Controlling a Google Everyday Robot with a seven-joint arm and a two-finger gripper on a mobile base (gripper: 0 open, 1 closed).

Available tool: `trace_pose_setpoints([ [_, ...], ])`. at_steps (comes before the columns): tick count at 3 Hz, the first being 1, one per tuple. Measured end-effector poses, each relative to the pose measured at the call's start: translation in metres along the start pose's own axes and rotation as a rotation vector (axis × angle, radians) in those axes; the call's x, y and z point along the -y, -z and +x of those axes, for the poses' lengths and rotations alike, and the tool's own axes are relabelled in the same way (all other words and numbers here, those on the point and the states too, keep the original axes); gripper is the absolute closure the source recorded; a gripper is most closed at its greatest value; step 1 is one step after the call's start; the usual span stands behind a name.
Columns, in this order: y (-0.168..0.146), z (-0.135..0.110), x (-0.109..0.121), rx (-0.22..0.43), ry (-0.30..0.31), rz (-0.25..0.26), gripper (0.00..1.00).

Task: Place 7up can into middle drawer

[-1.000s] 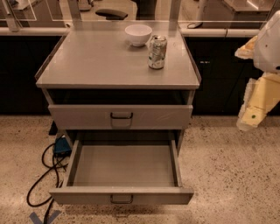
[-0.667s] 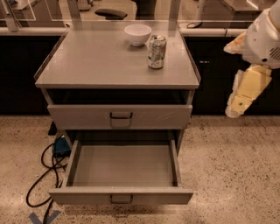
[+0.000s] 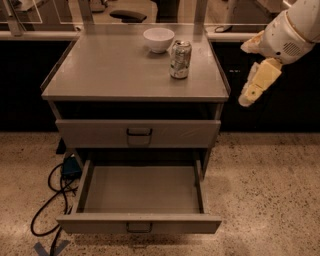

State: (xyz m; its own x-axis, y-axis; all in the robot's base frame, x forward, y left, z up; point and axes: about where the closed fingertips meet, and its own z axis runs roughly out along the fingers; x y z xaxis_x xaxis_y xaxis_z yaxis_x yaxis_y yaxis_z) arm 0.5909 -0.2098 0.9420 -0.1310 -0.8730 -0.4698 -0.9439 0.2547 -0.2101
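The gripper [image 3: 248, 97], whose grip I cannot tell, hangs right of the cabinet [image 3: 110, 75], apart from the upright 7up can [image 3: 180, 59] above the open middle drawer [image 3: 140, 224].

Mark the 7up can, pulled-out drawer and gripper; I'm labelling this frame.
7up can [image 3: 180, 61]: camera view, label side.
middle drawer [image 3: 142, 189]: camera view, bare floor.
gripper [image 3: 247, 97]: camera view, lower tip, right of the 7up can.

Most likely an office or lab workspace, not a home. Judged from a grey metal drawer cabinet [image 3: 115, 75] standing on a speckled terrazzo floor [image 3: 270, 190], a black cable [image 3: 47, 210] looping beside a small blue box [image 3: 71, 167], a blue tape cross [image 3: 50, 247] stuck down, and a black swivel chair [image 3: 131, 15] at the back. Cream robot gripper [image 3: 255, 87] hanging in the air just right of the cabinet top.
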Motion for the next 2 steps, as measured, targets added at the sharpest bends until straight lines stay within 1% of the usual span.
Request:
trace_pose_setpoints([
  [1,-0.009,0.001,0.041,0.059,-0.062,0.017,0.0],
  [2,-0.009,0.001,0.064,0.193,-0.139,0.064,0.0],
])
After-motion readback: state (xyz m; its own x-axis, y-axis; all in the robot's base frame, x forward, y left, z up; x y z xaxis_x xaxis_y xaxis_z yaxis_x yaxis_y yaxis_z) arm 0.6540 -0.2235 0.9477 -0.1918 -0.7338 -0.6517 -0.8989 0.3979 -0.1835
